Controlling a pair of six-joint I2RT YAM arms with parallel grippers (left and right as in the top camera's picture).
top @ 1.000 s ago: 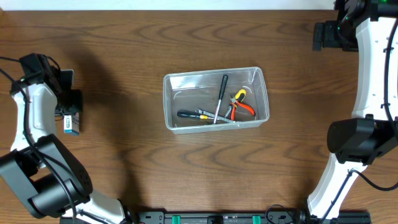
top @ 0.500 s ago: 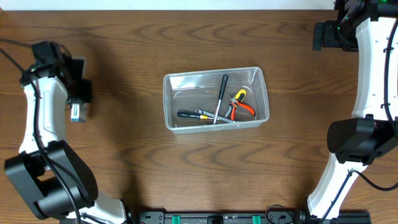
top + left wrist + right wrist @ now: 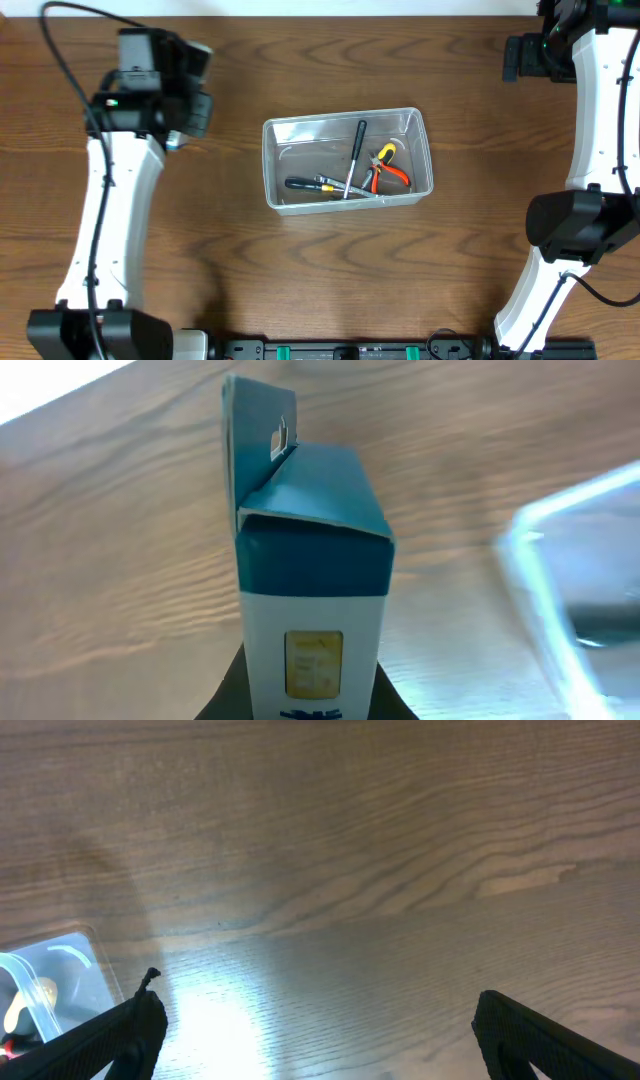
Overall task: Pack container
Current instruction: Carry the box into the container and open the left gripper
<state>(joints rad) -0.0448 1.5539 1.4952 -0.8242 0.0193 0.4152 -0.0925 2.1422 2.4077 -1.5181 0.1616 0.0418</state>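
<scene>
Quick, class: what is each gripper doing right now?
Left gripper: closed on the box.
Right gripper: open, empty.

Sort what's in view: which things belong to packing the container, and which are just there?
Job: container; screwdrivers and pliers already in it; blue-and-white box, held by left gripper.
Just there: right gripper, open and empty, over the table.

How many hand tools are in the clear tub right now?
At least 4, all in the tub: one black-handled screwdriver in the middle, a second screwdriver crossing its tip by the front wall, a silver wrench-like tool, orange pliers at right. They overlap, so another may be hidden.
</scene>
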